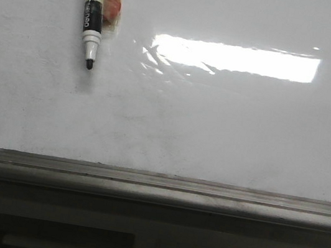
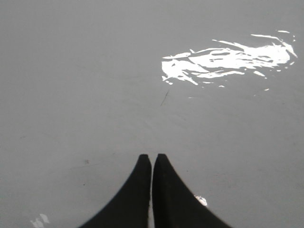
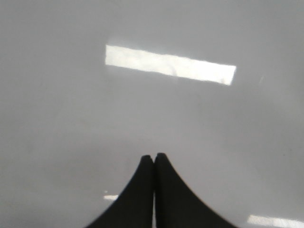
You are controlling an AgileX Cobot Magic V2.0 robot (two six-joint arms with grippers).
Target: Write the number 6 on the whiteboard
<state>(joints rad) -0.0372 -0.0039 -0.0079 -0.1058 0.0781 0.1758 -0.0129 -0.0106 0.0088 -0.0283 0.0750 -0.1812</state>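
The whiteboard (image 1: 215, 125) fills the front view, glossy white with faint grey smudges. No drawn number 6 shows on it. A black-and-white marker (image 1: 91, 18) hangs down from the top left, its black tip low and close to the board; I cannot tell whether it touches. What holds it is out of view. A crumpled clear wrap with an orange patch (image 1: 112, 5) sits behind it. My left gripper (image 2: 152, 156) is shut, nothing visible between the fingers, over the grey board surface (image 2: 95, 85). My right gripper (image 3: 154, 156) is shut and empty over the board (image 3: 71, 118).
A bright rectangular light reflection (image 1: 236, 58) lies right of the marker. The grey metal lower rail (image 1: 156, 185) runs along the board's bottom edge, with dark structure below it. A short thin dark mark (image 2: 165, 98) shows in the left wrist view.
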